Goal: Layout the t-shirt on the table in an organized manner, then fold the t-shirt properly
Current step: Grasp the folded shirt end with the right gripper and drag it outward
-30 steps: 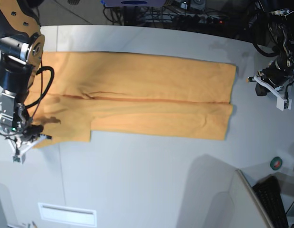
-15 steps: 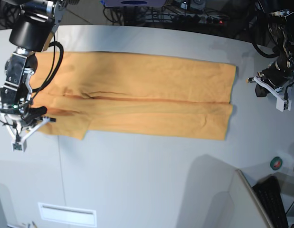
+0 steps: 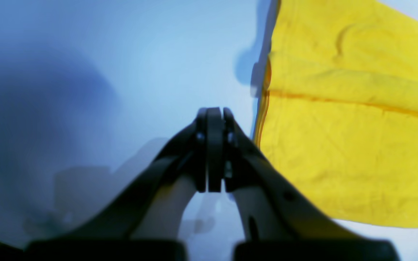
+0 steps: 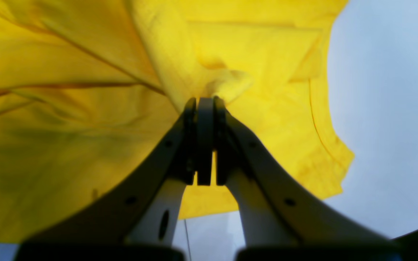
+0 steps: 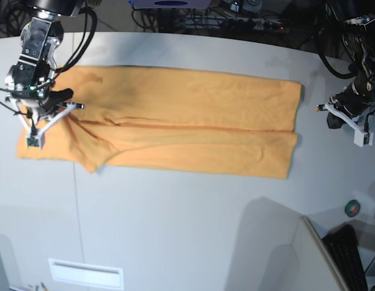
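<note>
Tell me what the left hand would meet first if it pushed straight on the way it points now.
Probably bare table. In the left wrist view the shut left hand points past the t-shirt, whose edge lies just to its side. Depth is unclear, so it might graze that edge.

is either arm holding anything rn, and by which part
The right end effector is shut on the t-shirt, pinching a raised fold at its sleeve end. The left end effector is shut and holds nothing.

A keyboard point(image 5: 349, 256) is lying at the near right corner, a green tape roll point(image 5: 352, 208) sitting just beyond; cables point(image 5: 248, 18) are trailing along the far edge.
</note>
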